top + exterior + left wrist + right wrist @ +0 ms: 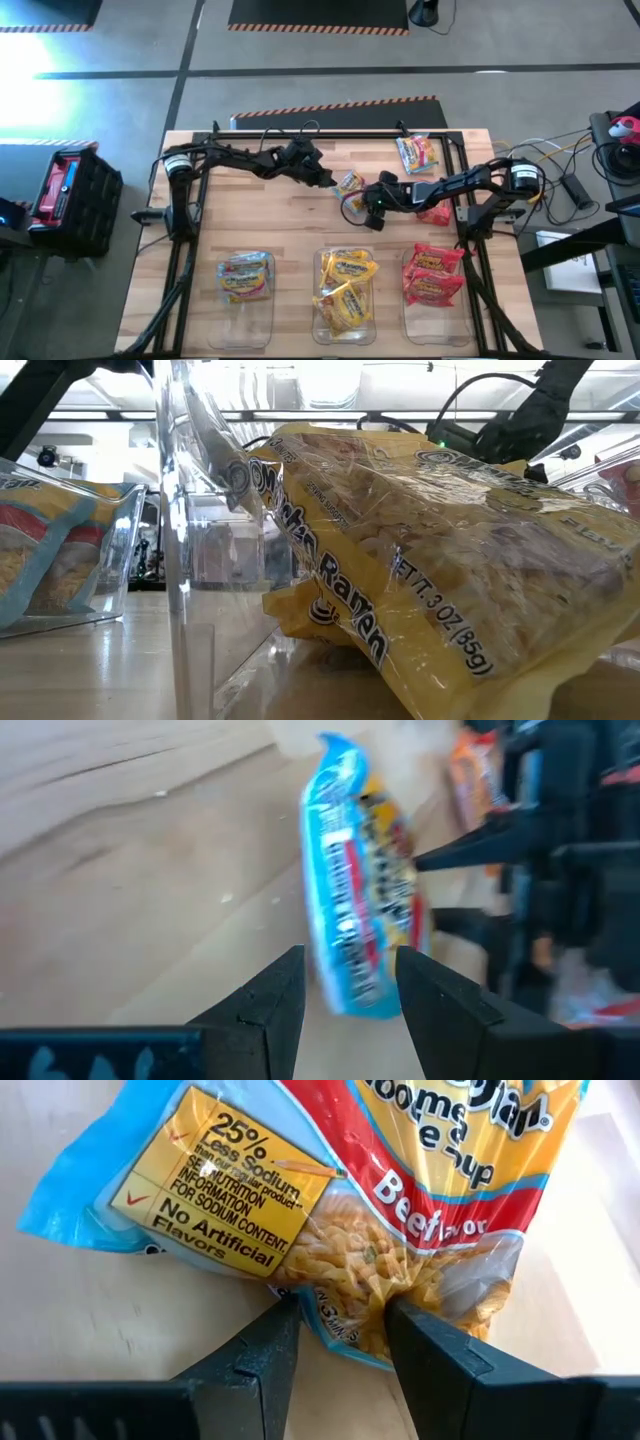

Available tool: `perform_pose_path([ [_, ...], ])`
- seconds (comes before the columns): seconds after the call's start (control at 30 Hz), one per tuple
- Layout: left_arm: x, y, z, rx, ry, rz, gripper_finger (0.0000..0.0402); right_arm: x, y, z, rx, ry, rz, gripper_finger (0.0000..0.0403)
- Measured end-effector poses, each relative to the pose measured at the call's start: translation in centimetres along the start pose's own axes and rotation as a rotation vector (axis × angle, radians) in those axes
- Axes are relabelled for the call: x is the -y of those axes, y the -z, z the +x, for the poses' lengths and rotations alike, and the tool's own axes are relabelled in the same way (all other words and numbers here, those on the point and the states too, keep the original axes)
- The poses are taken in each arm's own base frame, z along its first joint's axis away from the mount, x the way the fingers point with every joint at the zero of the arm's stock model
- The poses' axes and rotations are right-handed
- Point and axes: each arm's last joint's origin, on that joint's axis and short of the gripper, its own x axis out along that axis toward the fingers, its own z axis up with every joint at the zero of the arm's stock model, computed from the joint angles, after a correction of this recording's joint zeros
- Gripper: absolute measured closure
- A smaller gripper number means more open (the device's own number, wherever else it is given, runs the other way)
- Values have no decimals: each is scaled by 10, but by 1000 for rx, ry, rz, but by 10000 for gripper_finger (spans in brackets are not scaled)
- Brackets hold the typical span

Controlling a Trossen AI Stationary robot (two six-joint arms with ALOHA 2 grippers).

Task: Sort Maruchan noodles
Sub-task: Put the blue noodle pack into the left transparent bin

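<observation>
A pale blue-multicoloured noodle packet sits mid-table between both grippers. My right gripper comes from the table's right and is shut on it. My left gripper comes from the left and is open, its fingers on either side of the packet's near end; whether they touch it I cannot tell. Another pale blue packet lies flat by the far edge. A red packet lies partly under the right arm. My right gripper pinches the pale blue packet between its two fingers at one edge, near the "Beef" print. Its fingers reach it from the table's right side. In the left wrist view the packet stands up on edge.
Three clear bins stand along the near edge: the left holds a pale blue packet, the middle yellow packets, the right red ones. A black frame runs along the table's far edge and sides. Bare wood lies left of centre.
</observation>
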Motion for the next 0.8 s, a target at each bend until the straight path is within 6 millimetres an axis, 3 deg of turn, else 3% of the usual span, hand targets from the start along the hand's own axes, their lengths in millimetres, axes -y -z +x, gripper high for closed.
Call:
perform_pose_path([
  [0.57, -11, 9, 0, 35, -39, -93, 262, 0, -3, 0, 38, -8, -95, 257],
  [0.8, -18, 14, 15, -10, 36, -134, 262, 0, -6, 0, 63, -12, -99, 257],
])
